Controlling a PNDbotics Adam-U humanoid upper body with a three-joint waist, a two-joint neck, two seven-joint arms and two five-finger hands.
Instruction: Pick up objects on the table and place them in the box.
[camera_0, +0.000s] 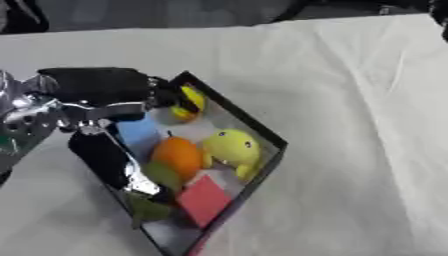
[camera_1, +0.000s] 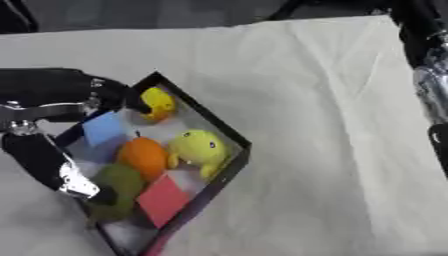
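Your small yellow toy (camera_1: 158, 103) sits at the box's (camera_0: 262, 131) far corner, by the upper finger of your open left hand (camera_0: 131, 90). Beside it inside: blue block (camera_1: 104, 128), orange (camera_1: 144, 155), yellow plush (camera_1: 200, 146), green fruit (camera_1: 116, 181), red block (camera_1: 164, 198). That hand's fingers are already spread; next, lift clear. Right arm is showing at the right edge.

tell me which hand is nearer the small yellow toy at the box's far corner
Left. The left hand is over the box, fingers right at the small yellow toy. The right arm shows only at the right edge, far off.
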